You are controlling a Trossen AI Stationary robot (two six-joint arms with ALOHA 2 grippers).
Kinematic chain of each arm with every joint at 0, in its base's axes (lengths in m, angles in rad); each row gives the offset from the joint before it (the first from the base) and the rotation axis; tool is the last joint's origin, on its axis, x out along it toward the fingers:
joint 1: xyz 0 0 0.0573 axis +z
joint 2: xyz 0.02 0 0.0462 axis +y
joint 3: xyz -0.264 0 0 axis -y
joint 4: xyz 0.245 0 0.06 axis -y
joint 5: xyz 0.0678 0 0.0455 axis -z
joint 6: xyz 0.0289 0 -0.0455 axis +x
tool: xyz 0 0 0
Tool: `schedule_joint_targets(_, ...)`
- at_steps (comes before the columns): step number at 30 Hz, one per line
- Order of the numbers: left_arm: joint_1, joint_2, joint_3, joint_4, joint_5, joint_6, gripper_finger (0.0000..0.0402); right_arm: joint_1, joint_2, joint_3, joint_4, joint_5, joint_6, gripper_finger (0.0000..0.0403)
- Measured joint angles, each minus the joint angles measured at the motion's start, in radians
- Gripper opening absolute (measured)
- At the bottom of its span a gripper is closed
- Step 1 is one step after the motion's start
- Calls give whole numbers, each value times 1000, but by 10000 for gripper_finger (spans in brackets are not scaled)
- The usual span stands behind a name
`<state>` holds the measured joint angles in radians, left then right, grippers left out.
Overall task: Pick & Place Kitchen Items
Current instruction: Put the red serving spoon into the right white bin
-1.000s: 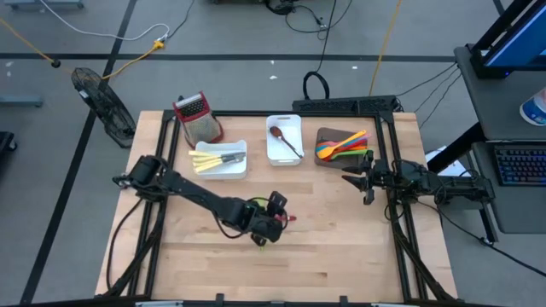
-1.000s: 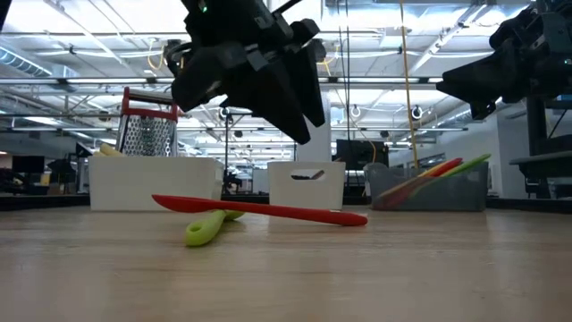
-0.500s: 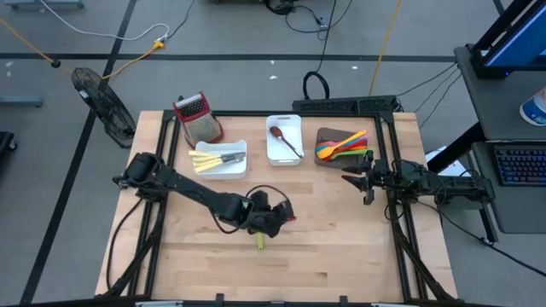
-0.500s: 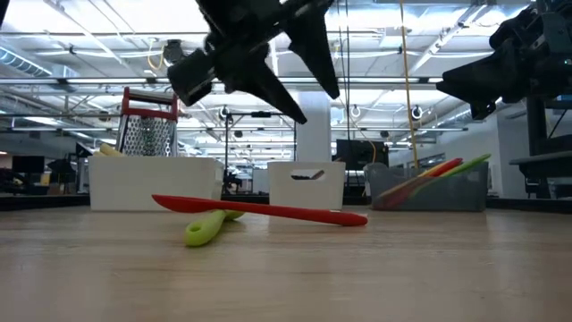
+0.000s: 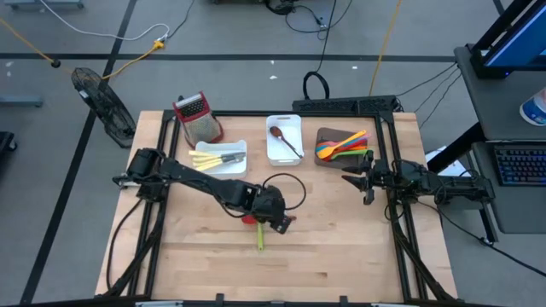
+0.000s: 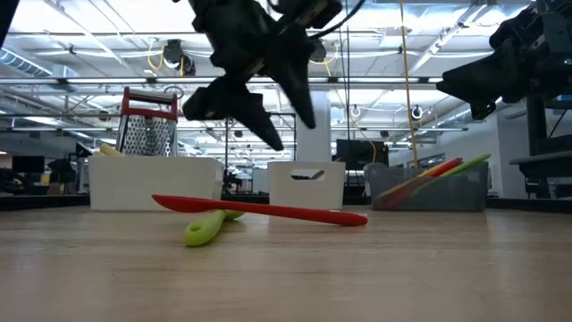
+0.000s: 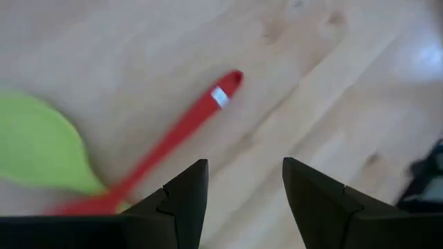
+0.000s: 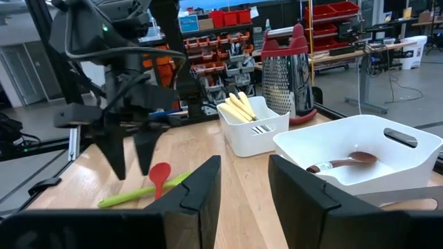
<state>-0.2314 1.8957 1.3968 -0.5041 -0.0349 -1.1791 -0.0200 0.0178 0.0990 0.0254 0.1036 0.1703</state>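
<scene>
Hovering open and empty, left gripper above red spatula, crossing green spoon.

From above, the left gripper covers most of the red spatula, whose blade end shows just left of the gripper. In the left wrist view the green spoon is blurred and cut off at the picture's edge. The utensils in the brown tray overlap, too small to count apart.
</scene>
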Motion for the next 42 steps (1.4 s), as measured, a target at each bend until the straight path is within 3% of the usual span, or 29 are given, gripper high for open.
schedule_joint_targets(6, 8, 0, 0, -90, -43, 345, 191, 0, 0, 0, 0, 0, 0, 114)
schedule_joint_targets(12, -21, 0, 0, -58, -30, 642, 191, 0, 0, 0, 0, 0, 0, 114)
schedule_joint_targets(16, -49, 0, 0, -58, -94, 796, 191, 0, 0, 0, 0, 0, 0, 114)
schedule_joint_targets(37, -39, 179, 4, -96, -126, 907, 191, 0, 0, 0, 1, 0, 4, 114)
schedule_joint_targets(42, -24, 202, 5, -94, -91, 908, 177, 0, 0, 0, 1, 0, 121, 114)
